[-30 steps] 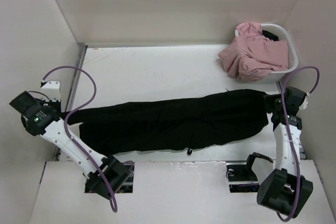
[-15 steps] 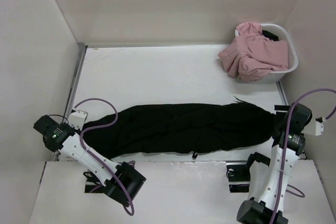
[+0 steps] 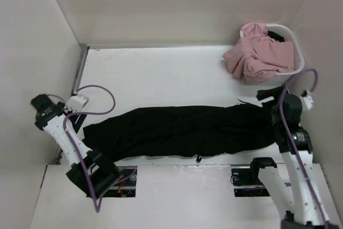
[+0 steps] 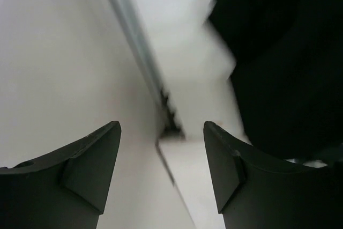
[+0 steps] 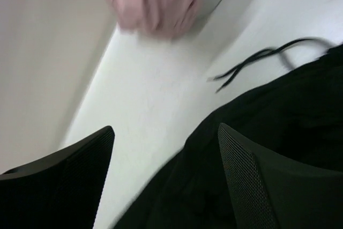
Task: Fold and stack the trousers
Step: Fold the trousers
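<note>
trousers point(image 3: 182, 130): black, laid out long left-to-right along near edge of desk point(image 3: 161, 73), reaching from close to left edge almost to right edge. wrinkled, not folded flat, wider twd the right end. thin black drawstring point(image 5: 262, 60) trailing off far side of right end onto bare desk. small dark bit also poking out at near edge, approx mid-length; too small to tell what.

left gripper point(image 4: 161, 148): at near-left corner, just off left end of trousers, fingers point(image 4: 86, 170) spread wide, nothing between. pointed at desk's left edge w/ metal rail point(image 4: 139, 52) and wall; black fabric only at right side of left wrist view, blurred, not touching pads.

right gripper point(image 5: 163, 159): by right edge, above right end of trousers, jaws apart, holding nothing. fabric visible beneath and between fingers, contact w/ it not clear.

pink garments point(image 3: 257, 52): heaped in white basket point(image 3: 297, 52) at far-right corner, spilling over its left rim, well apart from trousers.

purple cable point(image 3: 96, 100): looped over left arm.
</note>
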`<state>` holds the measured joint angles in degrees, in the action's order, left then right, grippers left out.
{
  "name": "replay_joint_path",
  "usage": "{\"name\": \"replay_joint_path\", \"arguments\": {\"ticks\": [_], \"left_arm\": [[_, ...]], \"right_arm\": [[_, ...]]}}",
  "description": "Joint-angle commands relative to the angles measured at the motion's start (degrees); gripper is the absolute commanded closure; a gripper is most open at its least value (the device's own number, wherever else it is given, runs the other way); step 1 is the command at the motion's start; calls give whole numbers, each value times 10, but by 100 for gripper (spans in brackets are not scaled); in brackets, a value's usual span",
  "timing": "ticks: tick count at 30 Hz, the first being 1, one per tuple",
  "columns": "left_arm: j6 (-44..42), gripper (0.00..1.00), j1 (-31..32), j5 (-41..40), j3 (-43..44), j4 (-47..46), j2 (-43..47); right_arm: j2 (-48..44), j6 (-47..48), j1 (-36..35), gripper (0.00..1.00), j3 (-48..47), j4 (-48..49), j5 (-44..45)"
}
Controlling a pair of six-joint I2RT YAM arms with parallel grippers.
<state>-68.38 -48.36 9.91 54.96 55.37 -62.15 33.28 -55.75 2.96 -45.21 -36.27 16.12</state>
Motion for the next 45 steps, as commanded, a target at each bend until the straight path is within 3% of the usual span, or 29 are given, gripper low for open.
{"name": "replay_joint_path", "arguments": {"ticks": [1,6,11,17,22,25,31,35,41,45], "left_arm": [[118,38,122,53,18,-18,-31],[198,34,333,76,30,-101,-37],[237,35,570,55,23,-98,-90],[256,39,798,-53,-108,-153,-129],[289,36,897,-81,-160,-188,-133],[294,36,899,-95,-166,-208,-177],[296,39,821,-118,-117,-237,-283],[283,38,763,-147,-51,-273,-330],[215,38,676,-151,64,-302,-415],[171,38,634,-147,135,-326,-459]], "right_arm": [[75,54,-133,18,-23,70,50],[248,71,-315,26,-37,130,52],[354,-21,-355,38,-5,93,-4],[268,-188,-371,53,135,34,-7],[183,-280,-381,56,202,-4,-9],[205,-278,-375,58,216,16,-34],[287,-246,-365,55,160,0,-16],[370,-201,-314,54,108,30,-7],[556,-85,-228,55,-73,66,15],[629,-18,-213,56,-193,63,31]]}}
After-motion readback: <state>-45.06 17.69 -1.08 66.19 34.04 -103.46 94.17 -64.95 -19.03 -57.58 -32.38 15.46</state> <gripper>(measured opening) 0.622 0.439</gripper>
